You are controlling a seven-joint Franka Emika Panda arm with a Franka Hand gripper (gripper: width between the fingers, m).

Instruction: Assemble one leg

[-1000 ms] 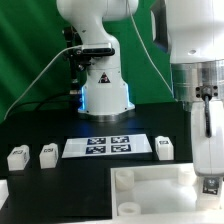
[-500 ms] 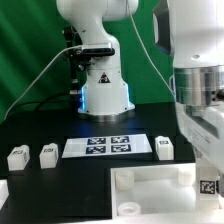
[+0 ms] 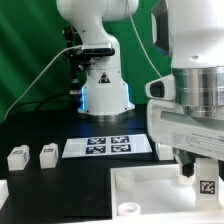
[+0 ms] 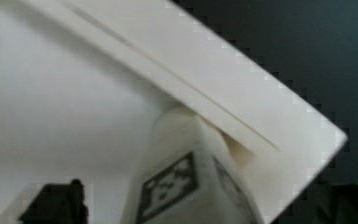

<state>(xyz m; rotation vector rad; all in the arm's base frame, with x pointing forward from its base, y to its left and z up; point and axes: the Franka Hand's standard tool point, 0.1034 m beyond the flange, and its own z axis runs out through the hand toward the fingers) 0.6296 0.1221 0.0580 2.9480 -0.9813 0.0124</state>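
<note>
One leg [image 3: 208, 186], a small white block with a black-and-white tag, stands at a corner of the large white panel [image 3: 150, 185] at the exterior view's right. My gripper [image 3: 203, 178] hangs straight over it, jaws on either side. In the wrist view the leg [image 4: 190, 178] rises between the two dark fingers [image 4: 60, 202], with a gap showing on each side. The gripper [image 4: 202, 203] looks open around it. Two more legs [image 3: 17, 157] [image 3: 47, 153] lie on the black table at the exterior view's left.
The marker board [image 3: 105, 146] lies flat behind the panel. The robot's white base [image 3: 103, 90] stands at the back centre. My wide hand [image 3: 190, 130] hides the table beside the marker board's right end. A white piece [image 3: 3, 190] sits at the left edge.
My hand has turned about its vertical axis over the leg, so its broad side now faces the exterior camera and hides the leg beside the marker board. The tagged leg on the panel stayed in place.
</note>
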